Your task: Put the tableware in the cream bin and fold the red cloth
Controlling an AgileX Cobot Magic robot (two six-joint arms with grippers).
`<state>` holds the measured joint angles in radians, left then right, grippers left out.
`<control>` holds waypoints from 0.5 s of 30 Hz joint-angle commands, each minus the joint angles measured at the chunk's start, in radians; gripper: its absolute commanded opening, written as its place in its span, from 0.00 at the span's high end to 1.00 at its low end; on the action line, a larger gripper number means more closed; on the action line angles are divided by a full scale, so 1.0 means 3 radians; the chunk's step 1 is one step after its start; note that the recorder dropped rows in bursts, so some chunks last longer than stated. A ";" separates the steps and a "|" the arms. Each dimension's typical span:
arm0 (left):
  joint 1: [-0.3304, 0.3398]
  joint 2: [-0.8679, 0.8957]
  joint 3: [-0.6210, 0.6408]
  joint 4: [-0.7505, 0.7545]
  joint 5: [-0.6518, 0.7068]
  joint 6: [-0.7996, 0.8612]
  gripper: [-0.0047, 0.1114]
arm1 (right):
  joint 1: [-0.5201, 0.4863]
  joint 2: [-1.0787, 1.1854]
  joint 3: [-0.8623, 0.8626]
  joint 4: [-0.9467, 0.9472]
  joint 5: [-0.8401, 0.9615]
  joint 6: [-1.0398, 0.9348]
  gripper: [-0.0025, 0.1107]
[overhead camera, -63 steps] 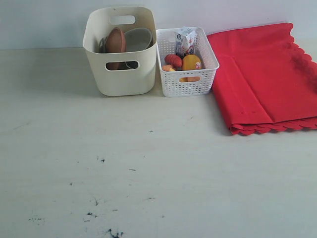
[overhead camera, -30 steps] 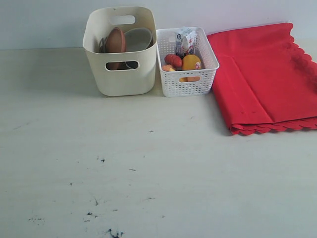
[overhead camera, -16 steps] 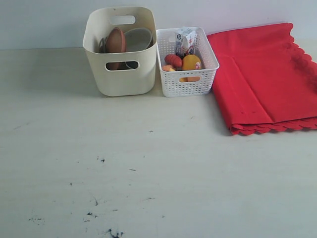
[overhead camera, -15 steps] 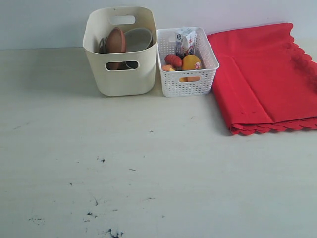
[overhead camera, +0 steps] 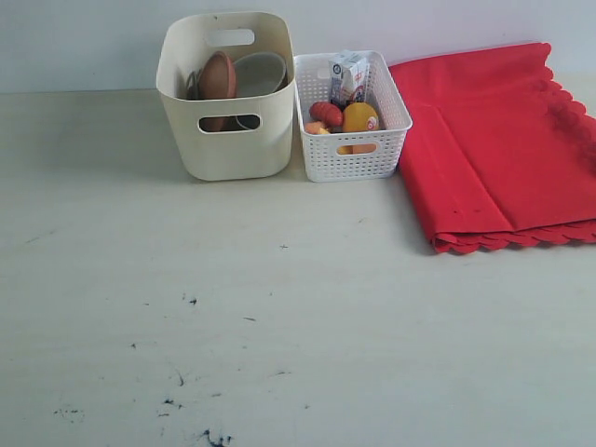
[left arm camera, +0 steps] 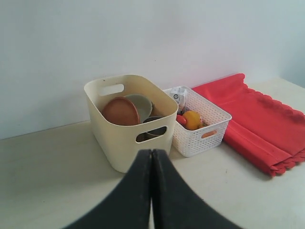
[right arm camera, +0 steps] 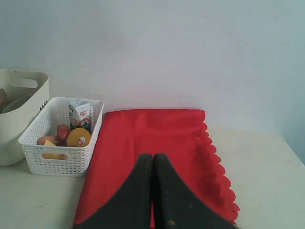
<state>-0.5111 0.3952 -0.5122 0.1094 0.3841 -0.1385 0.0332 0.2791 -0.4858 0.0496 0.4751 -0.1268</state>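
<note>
cream bin (overhead camera: pixel 226 140): upright on bench (overhead camera: pixel 279 326), at the back by the wall; landmark for the rest
wooden plate (overhead camera: pixel 217 76): inside cream bin, standing on edge, leaning on the bin's left part as ext view shows it
bowl (overhead camera: pixel 259 73): inside cream bin, tilted, just beside plate on the basket side
other tableware: dark bits show behind plate & through the bin's front handle hole; can't tell which pieces
white basket (overhead camera: pixel 352 158): just beside cream bin on its right in ext view, walls about touching; holds milk carton (overhead camera: pixel 348 76) & toy food (overhead camera: pixel 359 117)
red cloth (overhead camera: pixel 494 158): flat on bench, on far side of basket from cream bin; folded in layers, scalloped edges stacked along near edge
left gripper (left arm camera: pixel 151 153): pressed together, pinching nothing; cream bin sits straight ahead of tips, near but apart, front handle hole facing it; plate & bowl seen over rim
right gripper (right arm camera: pixel 152 160): pressed together, nothing between; tips in front of red cloth, contact w/ cloth can't tell; cream bin well off to the side, past basket
ext view: neither gripper seen
</note>
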 commanded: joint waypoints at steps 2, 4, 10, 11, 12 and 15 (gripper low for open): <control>0.0013 -0.0011 0.0052 0.0056 -0.0004 0.0085 0.95 | 0.0004 -0.0010 0.0003 -0.0007 -0.0004 -0.0010 0.98; 0.0110 -0.0083 0.0129 0.0032 -0.0043 0.0038 0.95 | 0.0004 -0.0010 0.0003 -0.0007 -0.0004 -0.0010 0.98; 0.0873 -0.0799 0.0791 -0.0028 -0.0359 -0.0171 0.95 | 0.0004 -0.0010 0.0003 -0.0001 -0.0004 -0.0010 0.98; 0.0960 -0.0904 0.0879 -0.0028 -0.0383 -0.0184 0.95 | 0.0004 -0.0010 0.0003 -0.0001 -0.0004 -0.0010 0.98; 0.1065 -0.1032 0.0995 -0.0028 -0.0419 -0.0185 0.95 | 0.0004 -0.0010 0.0003 -0.0001 -0.0004 -0.0010 0.98; 0.1291 -0.1308 0.1296 -0.0049 -0.0444 -0.0185 0.95 | 0.0004 -0.0010 0.0003 -0.0001 -0.0004 -0.0010 0.98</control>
<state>-0.1565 0.0462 -0.1726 0.1097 0.2672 -0.1839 0.0332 0.2791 -0.4858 0.0496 0.4751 -0.1250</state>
